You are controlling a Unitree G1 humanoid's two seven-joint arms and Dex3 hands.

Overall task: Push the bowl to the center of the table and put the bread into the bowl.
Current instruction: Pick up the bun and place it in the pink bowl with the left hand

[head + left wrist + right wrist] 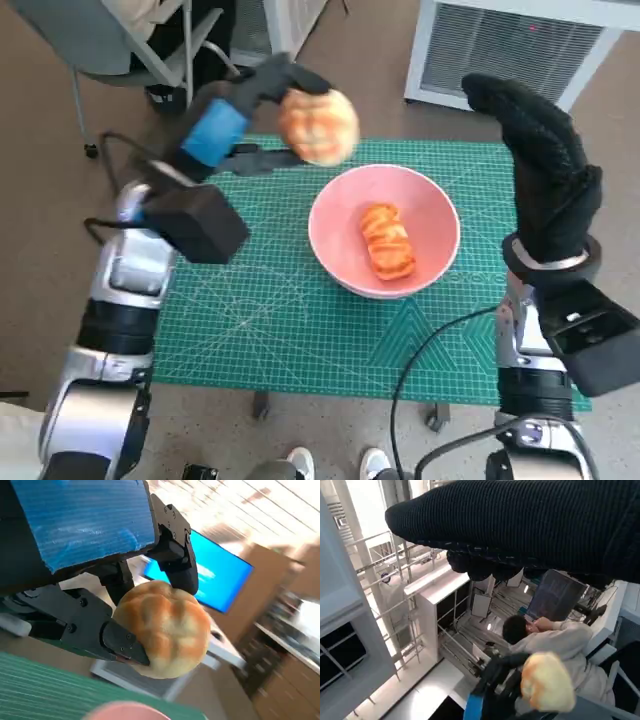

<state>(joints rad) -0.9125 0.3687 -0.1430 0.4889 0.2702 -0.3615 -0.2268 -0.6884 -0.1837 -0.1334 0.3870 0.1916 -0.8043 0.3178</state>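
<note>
Setting, head view: green cutting mat (300, 330) is covering the small table; a chair and a white grille are standing on the floor beyond it.
Bowl, head view: I'm seeing the pink bowl (334, 206) sitting near the middle of the mat, so I'm judging the push as done.
Bread in bowl, head view: one long glazed loaf (386, 240) is already lying inside the bowl.
Bread in hand, head view: a round bun (318, 125) is hanging in the air just off the bowl's far-left rim, not yet over its middle.
Left hand, head view: my left hand (245, 110) is gripping the bun, arm lifted and reaching across toward the bowl.
Right hand, head view: my right hand (540, 160) is standing raised beside the bowl, fingers extended, holding nothing.
Left wrist view: black fingers (122, 642) are pinching the bun (165, 627) from both sides; a sliver of the pink rim (125, 711) is showing beneath it.
Right wrist view: the glove (530, 525) is filling one edge; across from it I'm seeing the bun (547, 682), and behind it a person (555, 640) seated at a desk.
Remaining: I'm judging that carrying the bun over the bowl and releasing it is what is left.
</note>
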